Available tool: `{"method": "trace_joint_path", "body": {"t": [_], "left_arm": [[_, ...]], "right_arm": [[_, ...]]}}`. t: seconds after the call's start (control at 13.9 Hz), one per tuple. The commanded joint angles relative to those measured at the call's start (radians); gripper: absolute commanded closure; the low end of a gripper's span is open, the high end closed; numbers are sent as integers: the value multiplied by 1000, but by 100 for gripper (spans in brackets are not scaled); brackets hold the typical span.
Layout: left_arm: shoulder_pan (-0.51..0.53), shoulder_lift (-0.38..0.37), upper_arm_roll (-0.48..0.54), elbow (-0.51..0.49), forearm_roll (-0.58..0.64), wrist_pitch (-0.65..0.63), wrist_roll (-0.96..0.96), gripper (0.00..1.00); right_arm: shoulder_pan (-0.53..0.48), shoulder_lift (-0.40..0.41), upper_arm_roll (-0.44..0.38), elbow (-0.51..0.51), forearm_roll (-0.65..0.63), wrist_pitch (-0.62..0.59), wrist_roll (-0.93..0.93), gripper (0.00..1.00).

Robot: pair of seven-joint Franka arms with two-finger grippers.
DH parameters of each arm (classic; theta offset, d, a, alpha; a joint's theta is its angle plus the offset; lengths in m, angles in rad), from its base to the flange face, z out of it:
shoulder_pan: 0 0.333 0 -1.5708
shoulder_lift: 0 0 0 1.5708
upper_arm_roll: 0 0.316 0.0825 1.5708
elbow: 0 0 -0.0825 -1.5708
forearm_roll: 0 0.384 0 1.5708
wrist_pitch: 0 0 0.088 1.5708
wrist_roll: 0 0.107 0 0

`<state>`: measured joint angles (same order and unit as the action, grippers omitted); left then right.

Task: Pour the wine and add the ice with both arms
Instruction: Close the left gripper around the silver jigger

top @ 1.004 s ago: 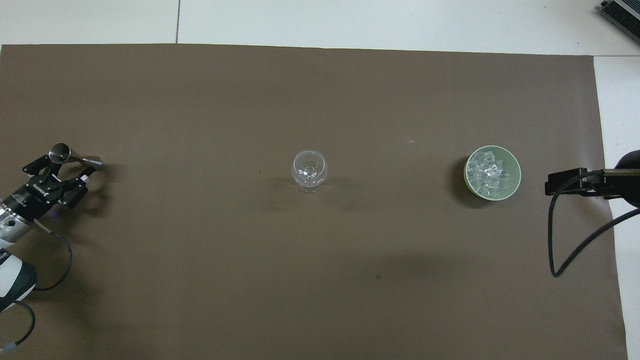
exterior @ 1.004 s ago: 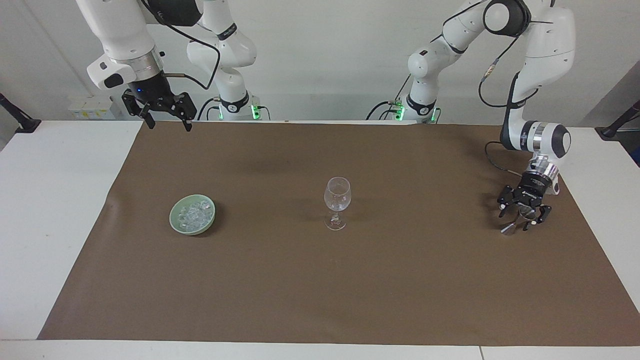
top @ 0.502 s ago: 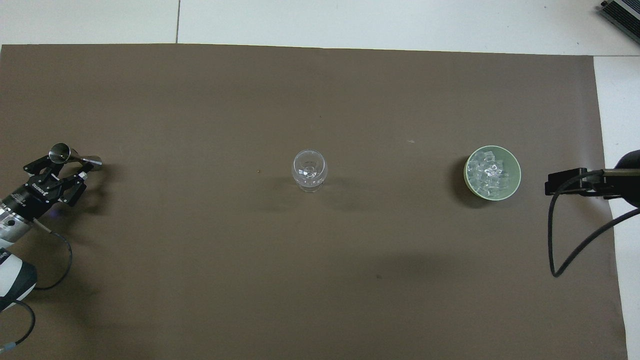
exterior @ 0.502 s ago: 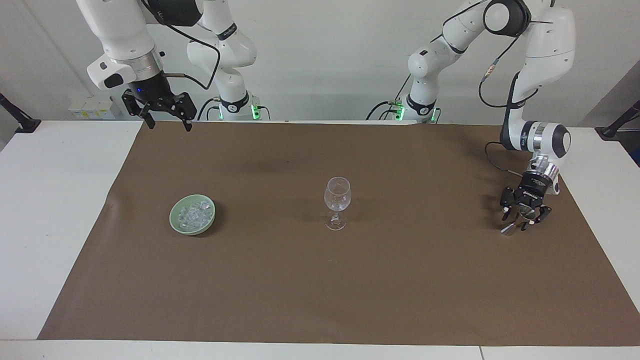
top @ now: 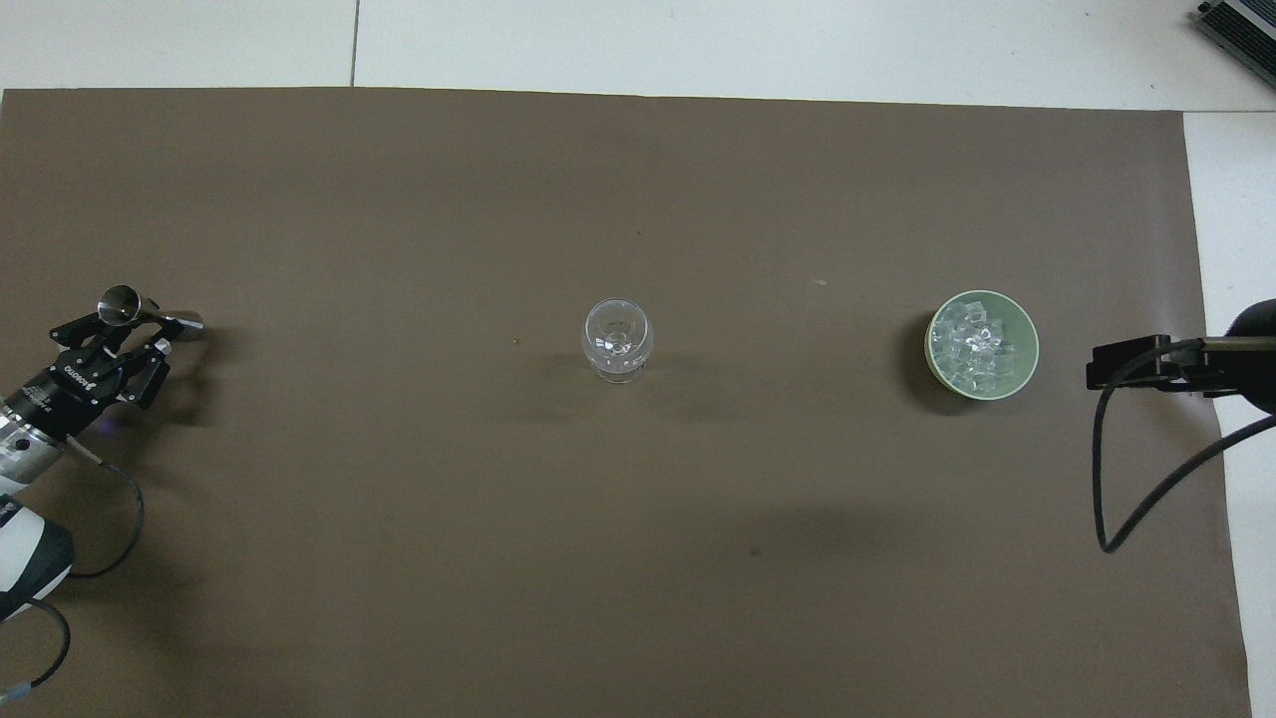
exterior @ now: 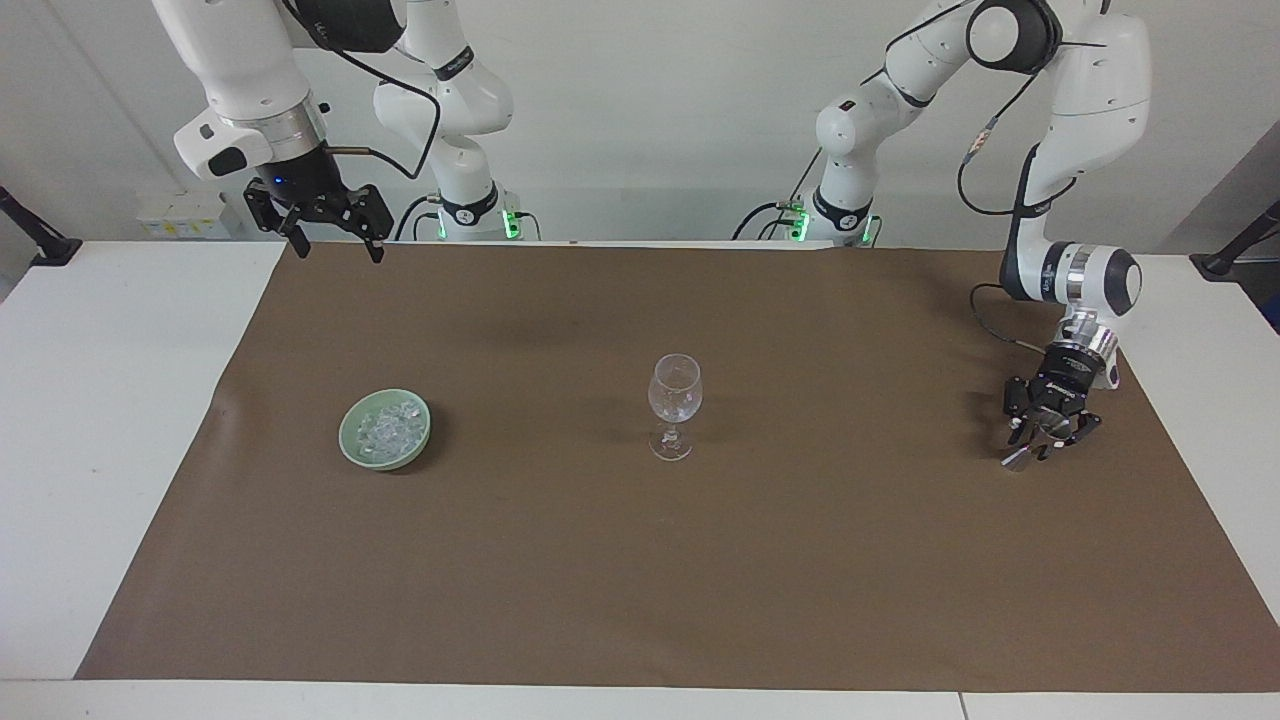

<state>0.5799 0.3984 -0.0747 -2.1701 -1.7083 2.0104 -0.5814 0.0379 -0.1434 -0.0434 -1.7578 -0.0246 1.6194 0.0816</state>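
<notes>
Right hand waits in the air, spread wide and holding nothing, over the edge of the brown mat at the right arm's end of the worktop. The left hand is low at the left arm's end, down at a small metal measuring cup that stands upright on the mat. The long axis of this cup runs straight up, with one mouth at the top and the other end down on the mat. The left hand comes at it from the robots' side, across this axis, so I judge that it takes the waist. It looks narrow, but I cannot tell whether it already grips. The glass stands upright in the middle, well apart from both hands. The ice lies heaped in the green bowl toward the right arm's end, so the right arm is the one better placed for it.
</notes>
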Motion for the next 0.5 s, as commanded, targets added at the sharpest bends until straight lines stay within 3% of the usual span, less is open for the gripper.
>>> {"method": "trace_joint_path", "body": {"t": [0.0, 0.43], "left_arm": [[-15, 7, 10, 3, -25, 10, 15, 64], [-15, 5, 10, 1, -25, 5, 15, 82]], "right_arm": [[-4, -10, 2, -15, 5, 11, -23, 0], [-4, -10, 2, -15, 5, 11, -23, 0]]}}
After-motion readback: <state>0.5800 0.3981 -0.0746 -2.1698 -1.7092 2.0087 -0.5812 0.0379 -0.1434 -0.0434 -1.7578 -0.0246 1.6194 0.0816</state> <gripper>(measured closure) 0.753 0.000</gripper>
